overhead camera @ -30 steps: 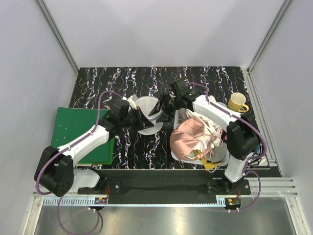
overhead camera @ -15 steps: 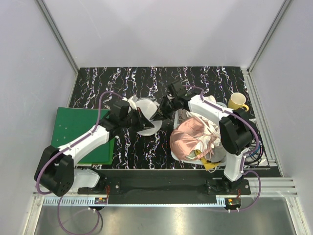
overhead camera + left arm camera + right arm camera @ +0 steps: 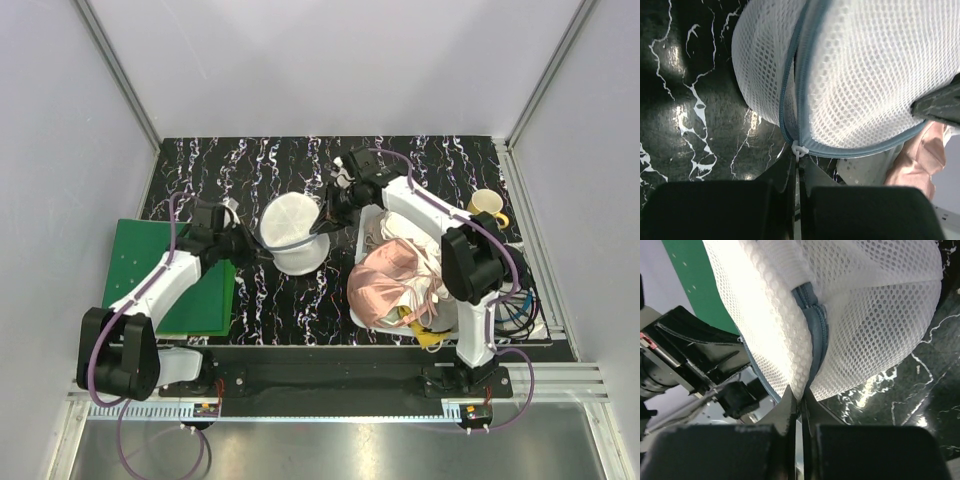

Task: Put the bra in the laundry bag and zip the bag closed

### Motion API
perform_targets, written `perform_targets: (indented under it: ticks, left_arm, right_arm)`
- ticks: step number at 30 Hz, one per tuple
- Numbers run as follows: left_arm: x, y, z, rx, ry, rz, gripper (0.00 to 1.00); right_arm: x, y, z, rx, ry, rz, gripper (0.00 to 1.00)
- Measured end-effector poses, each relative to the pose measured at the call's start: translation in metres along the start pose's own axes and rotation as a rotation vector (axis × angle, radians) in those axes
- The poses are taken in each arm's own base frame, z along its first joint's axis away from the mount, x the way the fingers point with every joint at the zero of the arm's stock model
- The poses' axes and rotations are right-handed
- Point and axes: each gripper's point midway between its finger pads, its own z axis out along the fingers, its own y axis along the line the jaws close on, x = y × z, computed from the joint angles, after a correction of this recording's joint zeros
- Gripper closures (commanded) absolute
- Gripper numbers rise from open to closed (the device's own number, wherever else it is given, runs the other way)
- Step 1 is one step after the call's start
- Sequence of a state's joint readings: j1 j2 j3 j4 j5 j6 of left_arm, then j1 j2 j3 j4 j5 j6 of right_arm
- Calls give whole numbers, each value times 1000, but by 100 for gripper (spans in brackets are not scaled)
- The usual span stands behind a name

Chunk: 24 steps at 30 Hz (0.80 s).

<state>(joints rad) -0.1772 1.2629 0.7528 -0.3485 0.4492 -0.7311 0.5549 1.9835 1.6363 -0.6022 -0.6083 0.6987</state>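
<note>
The laundry bag (image 3: 293, 229) is a round white mesh pouch lying between my two arms on the black marbled table. In the left wrist view my left gripper (image 3: 798, 159) is shut on the small white zip pull (image 3: 799, 149), which hangs from the bag's blue-grey zip band (image 3: 855, 149). My right gripper (image 3: 801, 394) is shut on a fold of the bag's mesh (image 3: 865, 315) at the opposite rim. From above, the left gripper (image 3: 258, 246) sits at the bag's left edge and the right gripper (image 3: 322, 222) at its right edge. The bra is in the white basket at the right.
A white basket (image 3: 450, 322) at the right holds a shiny pink bra (image 3: 385, 285) and white cloth. A yellow mug (image 3: 487, 209) stands at the far right. A green board (image 3: 150, 270) lies under the left arm. Grey walls close in both sides.
My right gripper has shut on the bag's rim. My left arm has drawn back to the left with the zip pull, and the bag now lies flatter and rounder.
</note>
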Motion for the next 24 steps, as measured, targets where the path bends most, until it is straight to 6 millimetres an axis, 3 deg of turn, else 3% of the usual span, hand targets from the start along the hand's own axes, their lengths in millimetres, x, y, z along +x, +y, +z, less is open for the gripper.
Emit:
perform_targets:
  ticks: [2, 3, 6, 10, 14, 17, 20, 24]
  left_arm:
    - [5, 0, 0, 0, 18, 12, 100]
    - [7, -3, 0, 2, 27, 22, 100]
    - [15, -15, 2, 25, 48, 54, 100]
    - [34, -40, 7, 85, 89, 81, 100]
    - [44, -61, 10, 153, 102, 72, 100]
    - [42, -67, 13, 176, 96, 43, 100]
    - [41, -71, 16, 191, 93, 24, 100]
    - [43, -73, 17, 207, 97, 9, 100]
  right_arm:
    - [-2, 0, 2, 6, 25, -38, 100]
    - [-4, 1, 3, 7, 30, -53, 95]
    - [-19, 4, 9, 29, 41, -92, 77]
    - [-44, 9, 14, 72, -7, -102, 43]
    - [-49, 0, 8, 155, -49, -61, 22]
    - [-40, -19, 2, 235, -61, -35, 13]
    - [-25, -40, -14, 330, -71, -23, 12]
    - [-10, -39, -38, 353, -98, -20, 11]
